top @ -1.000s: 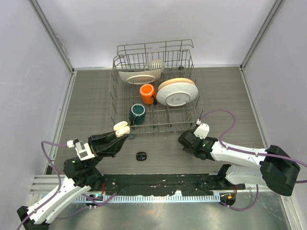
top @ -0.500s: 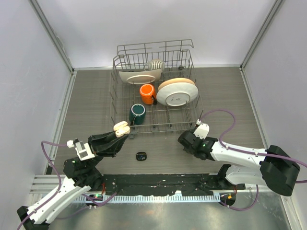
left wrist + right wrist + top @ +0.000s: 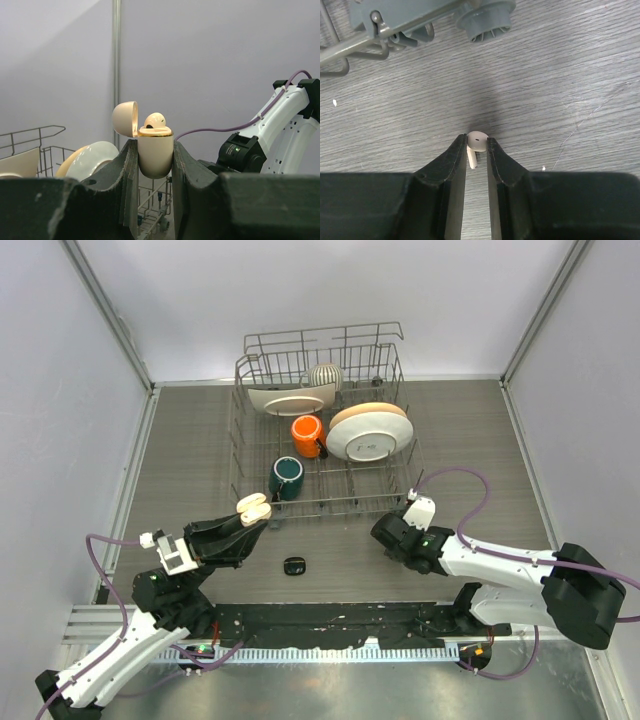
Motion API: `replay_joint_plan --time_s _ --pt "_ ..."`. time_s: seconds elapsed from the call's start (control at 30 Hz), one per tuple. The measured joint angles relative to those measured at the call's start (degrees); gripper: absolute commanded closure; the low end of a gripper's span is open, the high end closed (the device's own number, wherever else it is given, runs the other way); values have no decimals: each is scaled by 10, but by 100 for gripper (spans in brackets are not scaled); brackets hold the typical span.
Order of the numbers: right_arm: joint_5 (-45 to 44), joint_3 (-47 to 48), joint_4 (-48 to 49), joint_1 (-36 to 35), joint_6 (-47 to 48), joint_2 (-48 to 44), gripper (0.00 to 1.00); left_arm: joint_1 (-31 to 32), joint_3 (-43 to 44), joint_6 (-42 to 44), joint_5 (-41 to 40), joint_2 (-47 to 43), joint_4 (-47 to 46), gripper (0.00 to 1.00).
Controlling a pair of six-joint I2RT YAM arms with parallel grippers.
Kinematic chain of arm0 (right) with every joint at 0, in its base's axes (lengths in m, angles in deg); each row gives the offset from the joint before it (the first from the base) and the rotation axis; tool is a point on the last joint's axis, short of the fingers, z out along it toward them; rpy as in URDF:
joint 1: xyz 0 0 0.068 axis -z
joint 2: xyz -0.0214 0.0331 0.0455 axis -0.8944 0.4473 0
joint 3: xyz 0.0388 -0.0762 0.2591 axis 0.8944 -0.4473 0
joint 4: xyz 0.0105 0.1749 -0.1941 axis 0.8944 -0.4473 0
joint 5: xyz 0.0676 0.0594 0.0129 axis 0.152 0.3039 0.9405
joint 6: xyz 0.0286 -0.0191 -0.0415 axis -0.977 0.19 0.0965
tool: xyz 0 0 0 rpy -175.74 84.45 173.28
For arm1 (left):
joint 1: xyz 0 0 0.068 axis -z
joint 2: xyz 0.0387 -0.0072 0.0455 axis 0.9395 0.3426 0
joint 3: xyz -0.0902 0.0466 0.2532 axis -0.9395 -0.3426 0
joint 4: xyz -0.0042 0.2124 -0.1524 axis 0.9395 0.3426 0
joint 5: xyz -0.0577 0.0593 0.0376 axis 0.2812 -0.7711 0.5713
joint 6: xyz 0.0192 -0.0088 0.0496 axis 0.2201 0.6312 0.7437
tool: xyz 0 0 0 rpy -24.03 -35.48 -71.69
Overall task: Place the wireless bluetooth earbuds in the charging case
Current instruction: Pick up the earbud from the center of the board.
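The left end effector (image 3: 153,146) is clamped on an open cream case (image 3: 155,159), held upright above the table (image 3: 190,450), lid tipped back, with one cream earbud (image 3: 155,120) seated inside. A small black item (image 3: 293,566) lies on the table between the arms. The right end effector (image 3: 477,146) is pinched on a second cream earbud (image 3: 478,138), low at the table, near a foot of the rack (image 3: 330,504)
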Motion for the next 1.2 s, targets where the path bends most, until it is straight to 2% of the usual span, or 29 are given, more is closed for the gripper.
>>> replay_joint_plan --time_s 0.3,0.43,0.6,0.8,1.0,1.2 --pt "13 -2 -2 -1 21 -18 95 0 0 0 0 0 0 100" --pt "5 0 12 -21 56 -74 97 0 0 0 0 2 0 100" --pt "-25 34 22 -75 97 -161 99 0 0 0 0 11 0 100" --pt "-83 114 42 -161 155 -189 99 0 0 0 -6 23 -1 100" --pt "-121 184 111 -224 239 -175 99 0 0 0 -11 40 -3 100" --pt "-129 198 264 -243 347 -155 99 0 0 0 -10 68 -12 100"
